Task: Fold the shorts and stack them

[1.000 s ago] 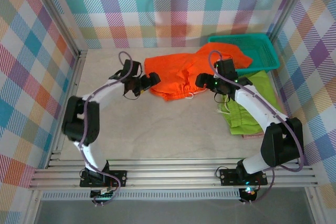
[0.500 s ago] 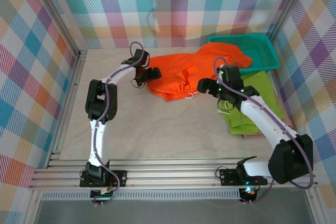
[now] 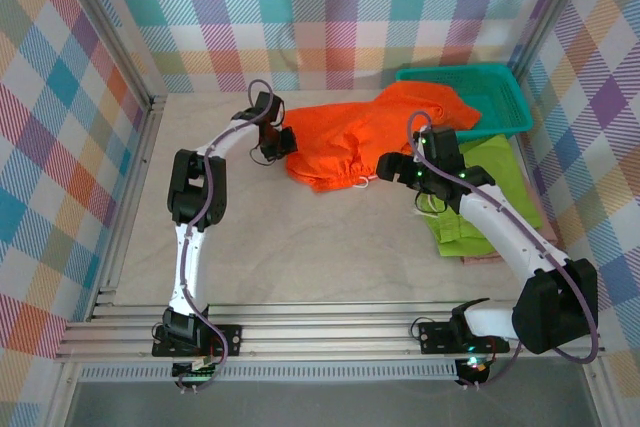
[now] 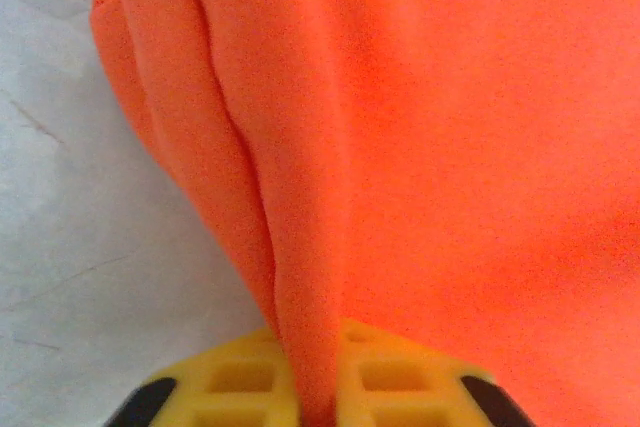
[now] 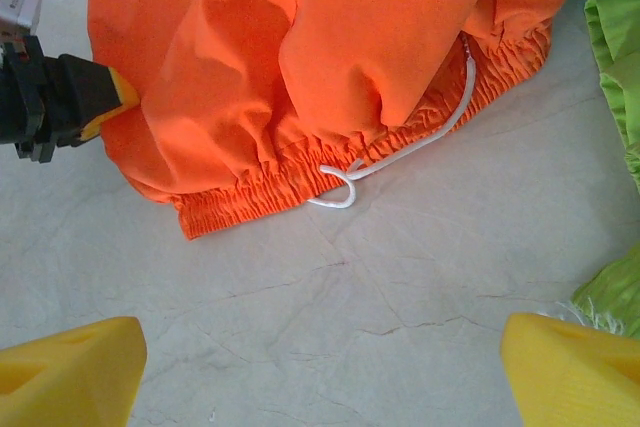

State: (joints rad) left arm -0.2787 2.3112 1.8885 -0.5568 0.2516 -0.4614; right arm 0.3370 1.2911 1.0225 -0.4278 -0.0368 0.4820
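left claw pinching orange shorts | arm stretched forward | right claw agape

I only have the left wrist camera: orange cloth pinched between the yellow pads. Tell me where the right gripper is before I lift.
Observer: The right gripper stands open, holding nothing, just in front of the orange shorts' waistband.
Operator: Give me the drawstring's position.
Observer: The white drawstring loops out of the waistband onto the table, on the side facing the right gripper.
Operator: Report what the far end of the cloth is doing.
Observer: The far end of the orange shorts lies over the left corner of the teal basket.
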